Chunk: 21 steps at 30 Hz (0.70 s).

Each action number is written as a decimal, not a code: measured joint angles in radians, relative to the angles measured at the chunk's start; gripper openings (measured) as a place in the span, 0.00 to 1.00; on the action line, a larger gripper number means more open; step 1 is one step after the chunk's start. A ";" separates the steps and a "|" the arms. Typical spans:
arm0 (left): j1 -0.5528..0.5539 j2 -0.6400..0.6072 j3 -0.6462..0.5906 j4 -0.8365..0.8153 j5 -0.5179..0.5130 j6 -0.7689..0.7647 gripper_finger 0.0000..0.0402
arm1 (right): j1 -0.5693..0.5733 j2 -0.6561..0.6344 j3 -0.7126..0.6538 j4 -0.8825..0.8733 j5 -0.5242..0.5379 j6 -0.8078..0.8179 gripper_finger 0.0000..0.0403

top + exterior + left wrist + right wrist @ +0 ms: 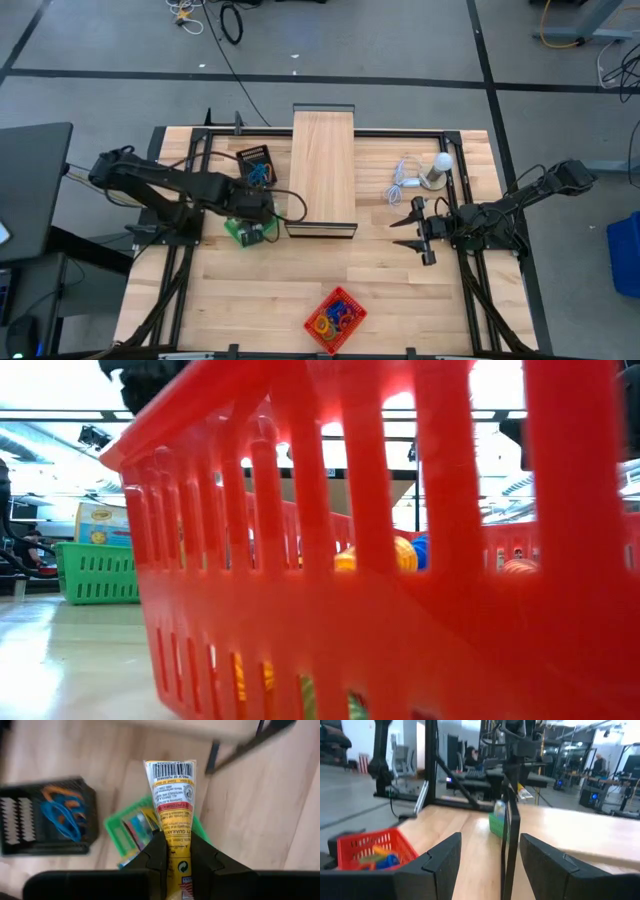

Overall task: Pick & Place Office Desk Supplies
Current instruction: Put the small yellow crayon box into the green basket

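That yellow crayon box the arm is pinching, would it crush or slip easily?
The crayon box looks like thin card, so it probably dents under a hard squeeze. The left gripper holds it by its narrow edge, so it might twist. It seems light for its size.

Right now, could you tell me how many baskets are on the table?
3: a red basket at the near edge, a green basket under the left gripper, and a black basket just beyond it. None seem hidden.
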 joint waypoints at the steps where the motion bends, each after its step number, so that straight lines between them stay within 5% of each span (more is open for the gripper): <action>1: -0.006 -0.004 0.017 0.000 -0.018 0.000 0.13 | 0.000 0.000 0.000 0.017 0.000 0.000 0.52; 10: -0.093 -0.046 0.093 0.106 -0.331 0.014 0.13 | -0.057 0.053 0.171 0.021 -0.040 0.001 0.52; 15: -0.131 -0.057 0.084 0.288 -0.352 0.111 0.13 | -0.172 0.203 0.424 -0.159 -0.156 0.018 0.52; 21: -0.144 -0.065 0.083 0.364 -0.308 0.149 0.13 | -0.225 0.443 0.703 -0.519 -0.207 -0.330 0.52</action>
